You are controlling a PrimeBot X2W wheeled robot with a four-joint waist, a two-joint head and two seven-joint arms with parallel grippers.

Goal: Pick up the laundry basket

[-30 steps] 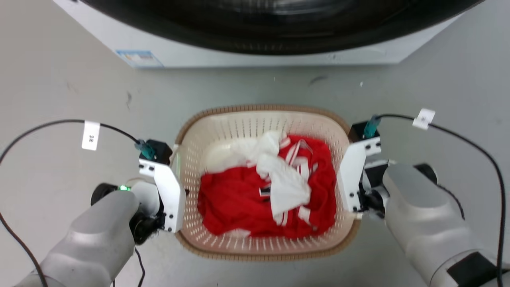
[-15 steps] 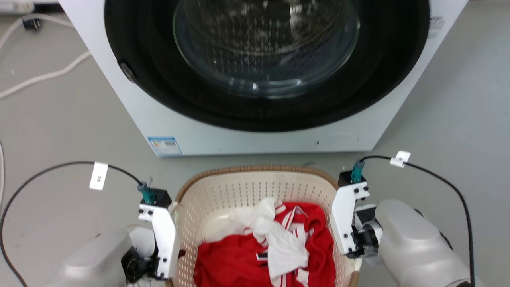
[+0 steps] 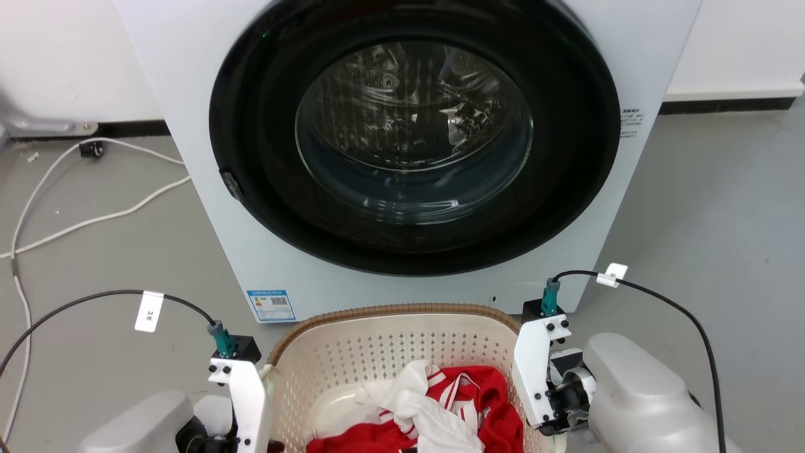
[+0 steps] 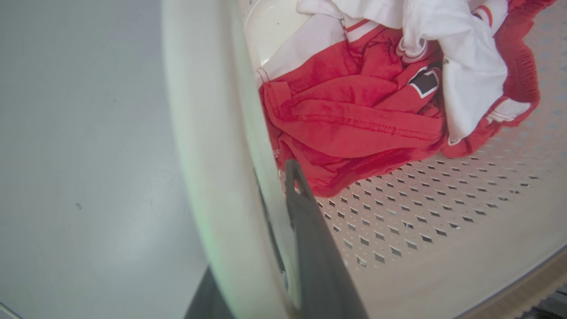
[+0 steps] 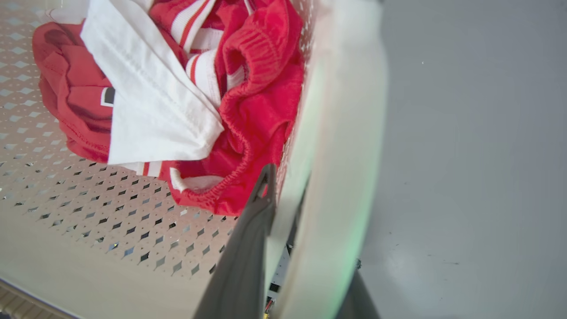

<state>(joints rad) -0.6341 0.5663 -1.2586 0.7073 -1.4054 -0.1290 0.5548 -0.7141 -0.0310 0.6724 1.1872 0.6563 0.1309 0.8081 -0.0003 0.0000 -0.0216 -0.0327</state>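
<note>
L hand [image 4: 261, 208] is clamped on the basket [image 3: 402, 309], left side. One dark finger [image 4: 310, 239] runs down inside the perforated wall, the other sits outside, w/ the white handle [image 4: 208, 133] pinched btwn them. R hand [image 5: 305, 212] does the same on the opposite side: one finger inside beside the red cloth, one outside, handle btwn. Both grips look closed tight, no slack that I can see.

Basket sits low btwn the two hands, just in front of the washer [image 3: 352, 296]. It's off the floor [image 3: 723, 207] now. Inside are clothes [image 3: 484, 396], red and white tangled together, lying on the bottom well below the brown rim.

Handling, my guess: light. It's thin plastic plus a few garments, so weight's no issue. Walls are full of holes and prob. flex if squeezed hard. Handles look smooth, so thin fingers could slip along them. Best hold is right where the hands are: the two side handles, approx mid-length, opposite each other. Both sides need to rise evenly, otherwise it tips and the clothes slide to one end. Cloth is soft and won't mind a bump.

Beyond the basket stands the washer, w/ a white body, fat black ring and round glass door [image 3: 415, 132]. Further back on the left, a white cable [image 3: 94, 220] trails over the grey floor. Last comes the pale wall [image 3: 63, 63].
</note>
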